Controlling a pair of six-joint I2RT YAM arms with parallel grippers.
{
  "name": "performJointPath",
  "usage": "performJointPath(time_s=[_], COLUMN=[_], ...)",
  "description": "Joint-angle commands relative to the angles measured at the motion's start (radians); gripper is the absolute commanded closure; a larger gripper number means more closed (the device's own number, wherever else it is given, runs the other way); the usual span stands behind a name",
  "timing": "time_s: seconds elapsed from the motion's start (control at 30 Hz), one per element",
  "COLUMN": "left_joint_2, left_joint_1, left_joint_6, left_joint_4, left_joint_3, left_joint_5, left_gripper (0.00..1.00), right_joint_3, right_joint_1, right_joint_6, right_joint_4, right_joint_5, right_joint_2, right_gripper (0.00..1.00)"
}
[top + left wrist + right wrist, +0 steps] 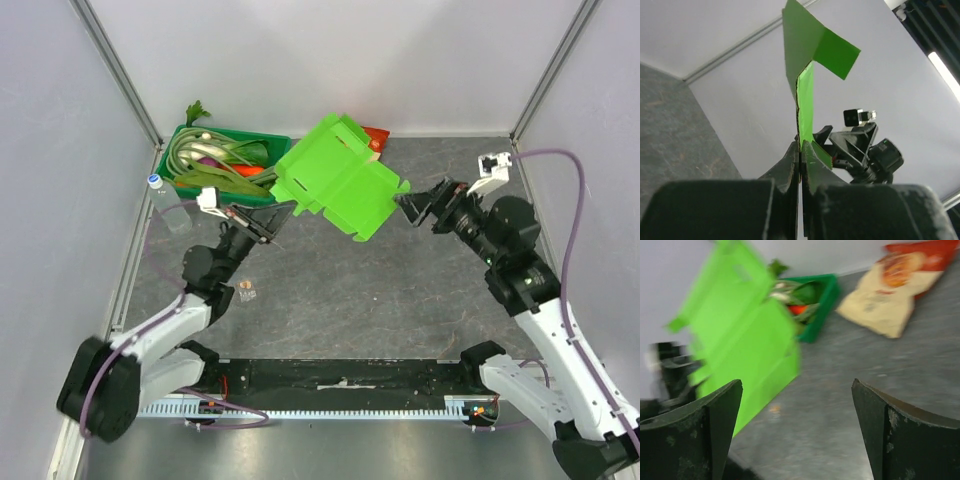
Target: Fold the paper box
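The paper box (340, 180) is a bright lime-green sheet of creased cardboard with flaps spread, held tilted above the table's middle back. My left gripper (285, 208) is shut on its lower left edge. In the left wrist view the thin green sheet (805, 100) rises edge-on from the pinched fingertips of that gripper (800, 145). My right gripper (408, 205) is open just right of the box, apart from it. In the right wrist view the box (740, 335) is blurred at left, and nothing lies between the spread fingers of that gripper (796, 385).
A dark green tray (180, 140) of vegetables stands at the back left, partly behind the box. A beige-and-red snack bag (895, 295) lies at the back. A clear bottle (170, 205) stands by the left wall. A small object (247, 291) lies on the table near the left arm.
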Motion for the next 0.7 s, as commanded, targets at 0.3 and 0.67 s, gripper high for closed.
performJointPath(time_s=[0.3, 0.67], left_joint_2=[-0.375, -0.344], left_joint_1=[0.070, 0.072], left_joint_6=[0.872, 1.048], left_joint_4=[-1.321, -1.599], left_joint_3=[0.369, 0.489], left_joint_5=[0.212, 0.560], left_gripper=[0.98, 0.98], right_joint_3=[0.542, 0.939], right_joint_1=[0.001, 0.140], right_joint_6=[-0.865, -1.296], right_joint_4=[-0.490, -0.897], right_joint_5=[0.031, -0.621], right_joint_2=[0.339, 0.717], right_gripper=[0.05, 0.18])
